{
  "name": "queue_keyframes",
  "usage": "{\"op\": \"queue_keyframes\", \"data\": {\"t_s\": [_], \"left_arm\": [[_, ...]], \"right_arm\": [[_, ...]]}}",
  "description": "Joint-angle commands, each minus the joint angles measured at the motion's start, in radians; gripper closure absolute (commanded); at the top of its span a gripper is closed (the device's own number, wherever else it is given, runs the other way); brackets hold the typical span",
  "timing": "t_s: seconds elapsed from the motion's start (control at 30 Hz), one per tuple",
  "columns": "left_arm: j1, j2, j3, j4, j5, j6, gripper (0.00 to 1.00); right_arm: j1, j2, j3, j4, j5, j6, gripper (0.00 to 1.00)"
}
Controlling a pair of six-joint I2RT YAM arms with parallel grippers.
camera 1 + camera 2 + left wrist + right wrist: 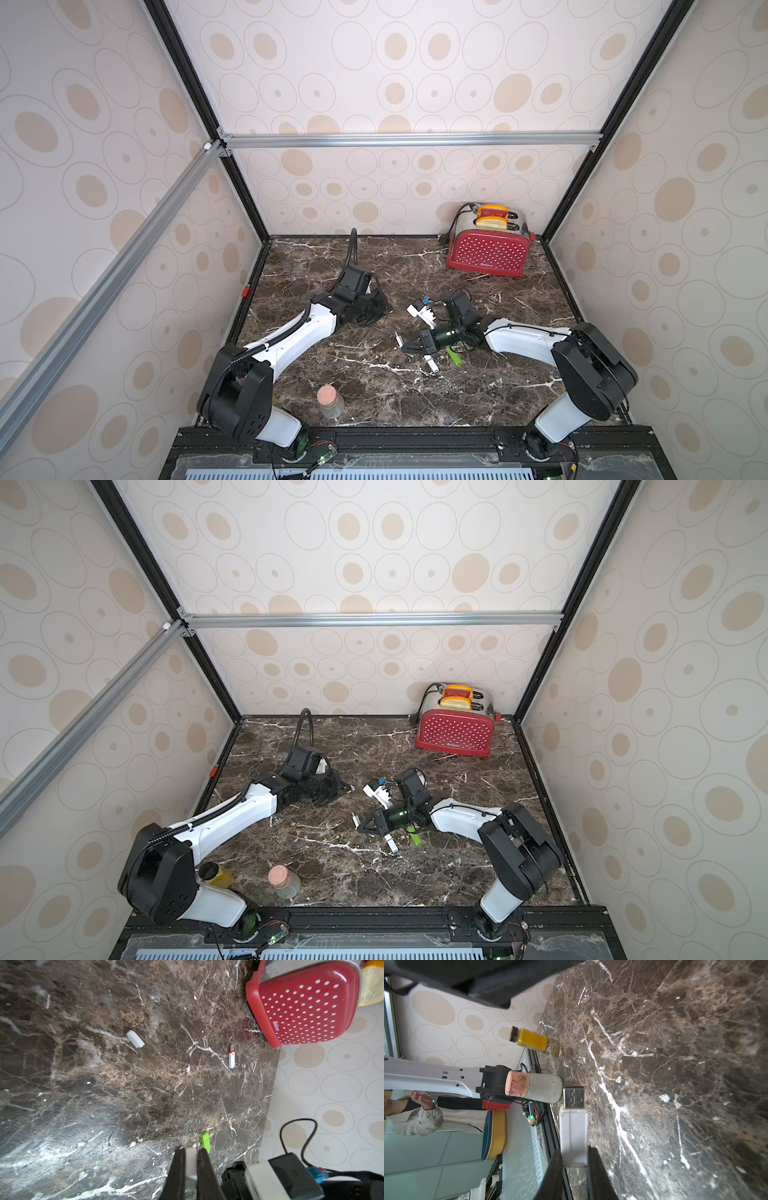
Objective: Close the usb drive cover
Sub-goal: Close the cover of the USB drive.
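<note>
My right gripper [574,1159] is shut on the rear end of a white usb drive [573,1132]. Its bare metal plug [573,1097] sticks out past the fingers, uncovered. In both top views this gripper [404,345] hovers low over the middle of the marble table [374,399] with the drive [356,820] at its tip. My left gripper [190,1155] is shut on a small pale grey-white cover [190,1165] pinched between its dark fingers. In a top view the left gripper [384,309] sits behind and to the left of the right one, apart from it.
A green drive [454,356] and a capped white drive [431,364] lie beside the right gripper. Another white piece [135,1039] and a white drive with a red collar [231,1056] lie on the table. Red toaster [488,251] at back right. Corked bottle [330,401] and yellow jar [218,875] near the front left.
</note>
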Motion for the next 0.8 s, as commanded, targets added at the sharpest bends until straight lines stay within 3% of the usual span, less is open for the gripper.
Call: {"op": "queue_keyframes", "data": {"t_s": [0.0, 0.77], "left_arm": [[-0.008, -0.012, -0.014, 0.007, 0.014, 0.041, 1.0], [-0.065, -0.052, -0.087, 0.043, 0.002, 0.04, 1.0]], "right_arm": [[0.007, 0.018, 0.031, -0.01, -0.012, -0.02, 1.0], [0.006, 0.059, 0.063, -0.005, 0.009, -0.026, 1.0]]}}
